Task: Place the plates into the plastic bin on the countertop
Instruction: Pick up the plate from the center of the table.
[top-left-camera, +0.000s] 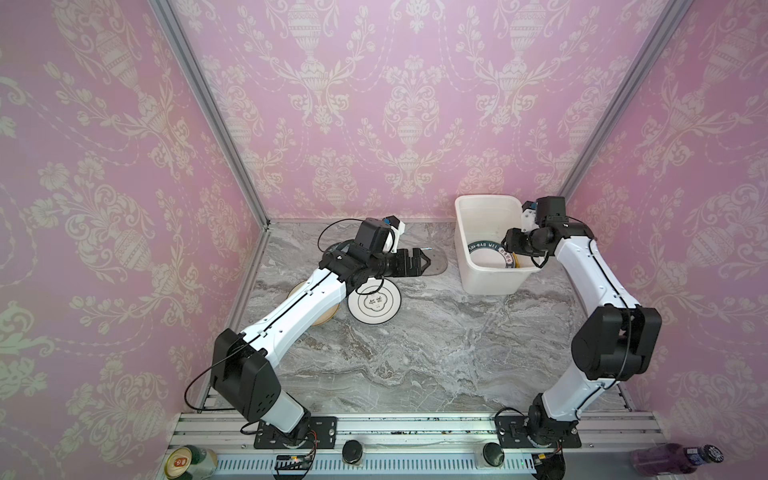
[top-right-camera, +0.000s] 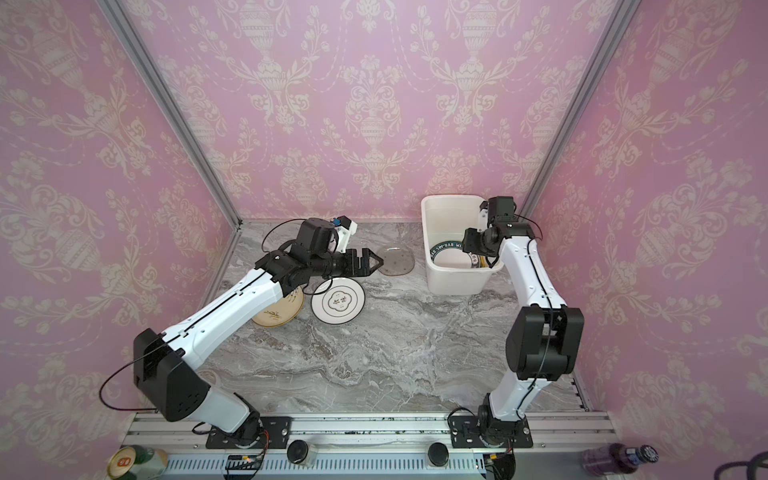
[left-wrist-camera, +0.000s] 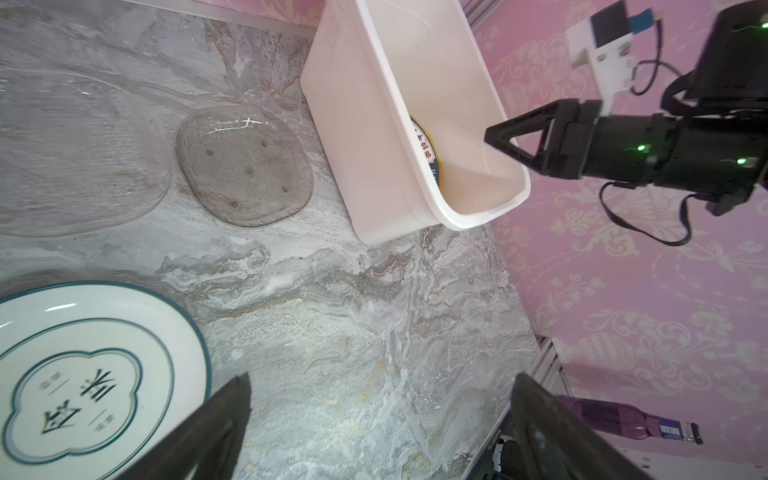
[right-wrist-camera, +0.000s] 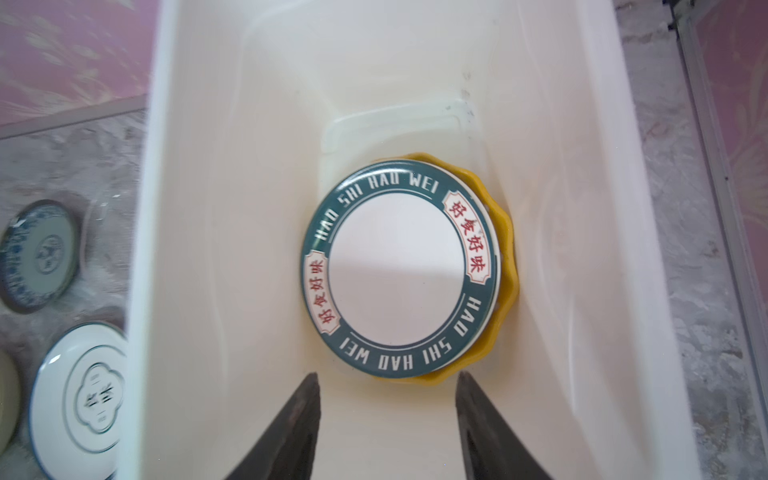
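1. Surface (top-left-camera: 415, 353): grey marble, broad bare middle between the arms.
2. Plastic bin (top-left-camera: 490, 286), near the far right corner, holds a green-rimmed plate (right-wrist-camera: 395, 270) over a mostly hidden yellow plate (right-wrist-camera: 509, 266).
3. White dark-rimmed plate (top-left-camera: 376, 307) and glass plate (left-wrist-camera: 245, 166) lie outside.
4. Left fingers (left-wrist-camera: 228, 411) spread, empty; right fingers (right-wrist-camera: 299, 428) parted over the bin, empty.

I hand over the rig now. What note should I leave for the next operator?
Left end effector: open, empty, above the countertop.
Right end effector: open, empty, reaching into the plastic bin.
Done: green-rimmed plate on yellow plate, both in the bin.
Remaining on the countertop: white dark-rimmed plate, cream plate, teal plate, smoky glass plate, clear glass plate.
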